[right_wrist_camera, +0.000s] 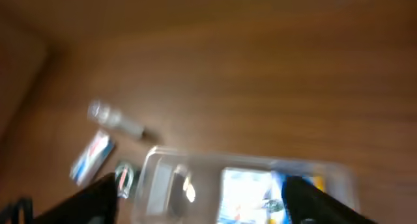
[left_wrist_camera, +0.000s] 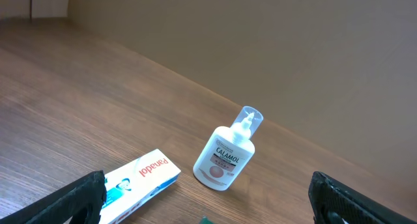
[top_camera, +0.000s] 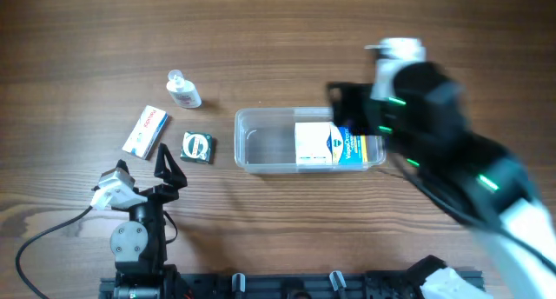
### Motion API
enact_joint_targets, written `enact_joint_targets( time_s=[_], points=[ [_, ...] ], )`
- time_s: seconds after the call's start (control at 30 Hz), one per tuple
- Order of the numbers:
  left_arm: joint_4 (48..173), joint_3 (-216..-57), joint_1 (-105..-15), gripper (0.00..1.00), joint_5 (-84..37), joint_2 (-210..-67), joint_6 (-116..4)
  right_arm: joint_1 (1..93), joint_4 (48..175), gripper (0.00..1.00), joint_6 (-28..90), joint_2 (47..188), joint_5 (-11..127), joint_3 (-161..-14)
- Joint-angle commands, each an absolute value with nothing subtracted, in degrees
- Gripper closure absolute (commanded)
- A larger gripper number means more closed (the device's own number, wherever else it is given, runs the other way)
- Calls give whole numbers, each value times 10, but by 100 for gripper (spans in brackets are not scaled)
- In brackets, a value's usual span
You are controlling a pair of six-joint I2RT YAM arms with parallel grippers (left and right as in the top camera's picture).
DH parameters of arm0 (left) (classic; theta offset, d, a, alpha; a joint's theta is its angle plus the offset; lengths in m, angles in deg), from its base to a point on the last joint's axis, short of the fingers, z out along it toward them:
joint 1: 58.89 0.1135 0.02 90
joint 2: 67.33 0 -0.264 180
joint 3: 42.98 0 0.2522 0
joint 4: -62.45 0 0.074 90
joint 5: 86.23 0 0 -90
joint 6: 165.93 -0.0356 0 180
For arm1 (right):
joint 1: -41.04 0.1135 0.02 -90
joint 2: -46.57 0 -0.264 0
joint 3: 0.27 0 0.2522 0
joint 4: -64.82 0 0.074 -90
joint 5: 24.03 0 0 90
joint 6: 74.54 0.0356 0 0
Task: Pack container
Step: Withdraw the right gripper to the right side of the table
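The clear rectangular container (top_camera: 261, 147) sits mid-table and holds a white, blue and yellow box (top_camera: 334, 147) in its right half. It also shows blurred in the right wrist view (right_wrist_camera: 176, 182). My right gripper (top_camera: 347, 108) is open and empty, above the container's right end. My left gripper (top_camera: 169, 167) is open and empty at the front left, its fingers (left_wrist_camera: 208, 201) wide apart. A white Panadol box (top_camera: 145, 130) (left_wrist_camera: 140, 182), a small Calamol bottle (top_camera: 183, 91) (left_wrist_camera: 228, 155) and a small dark green box (top_camera: 198, 147) lie left of the container.
The wooden table (top_camera: 278, 38) carries nothing else. The left arm's base (top_camera: 135, 238) and a cable stand at the front left. The right arm (top_camera: 486, 186) reaches in from the front right.
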State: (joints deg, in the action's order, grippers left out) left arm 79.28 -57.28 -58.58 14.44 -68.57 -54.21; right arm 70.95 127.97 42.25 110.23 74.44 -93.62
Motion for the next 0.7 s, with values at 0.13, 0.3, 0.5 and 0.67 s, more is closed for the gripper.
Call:
enact_joint_targets(
  time_s=[0.13,0.3,0.5,0.67],
  points=[
    [794,-571,-589,0,146,-685,-543,665,1343,0,422,954,852,-945],
    [795,-571,-589,0,133,-685,-543,665,1392,0,423,929,857,-945],
    [799,-571,-589,0,63,-690,-543,665,1415,0,425,936,856,-944],
    [826,-585,-589,0,31,-700,-521,665,1423,0,425,941,856,-944]
  ],
)
